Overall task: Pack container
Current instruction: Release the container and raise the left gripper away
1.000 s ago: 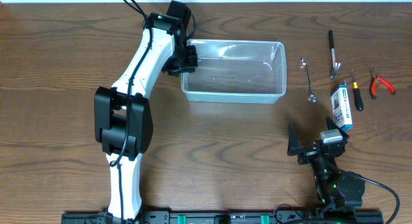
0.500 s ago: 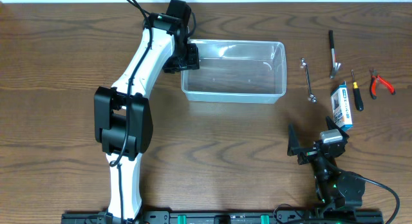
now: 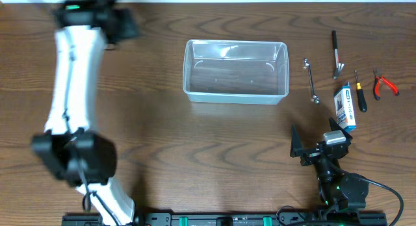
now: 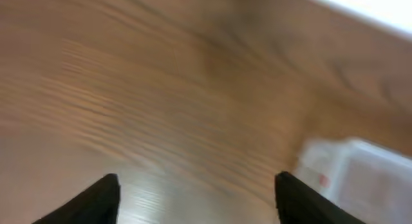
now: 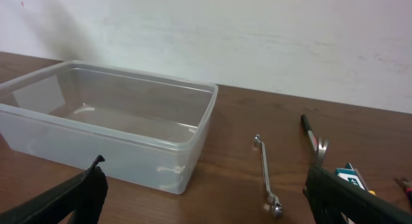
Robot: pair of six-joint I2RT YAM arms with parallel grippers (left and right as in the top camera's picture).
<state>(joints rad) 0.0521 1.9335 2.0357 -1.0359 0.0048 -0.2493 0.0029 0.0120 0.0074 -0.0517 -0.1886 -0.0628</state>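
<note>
Upper centre of overhead: container [image 3: 235, 71] sits upright on the table [image 3: 195, 135], nothing visible inside, nothing touching it. Left gripper [image 3: 122, 23] is blurred at upper left, well apart from the tub. In its wrist view, the fingers are spread wide with only bare wood between them, and the container is a pale blur at lower right. Right gripper [image 3: 315, 140] is at lower right with jaws apart, holding nothing. Wrench [image 3: 311, 80] lies just right of the container. Further right are a hammer [image 3: 335, 44], screwdriver [image 3: 359, 93], red pliers [image 3: 385, 85] and a blue-white box [image 3: 345, 108]. Right wrist view shows the container at left and the wrench at centre-right.
</note>
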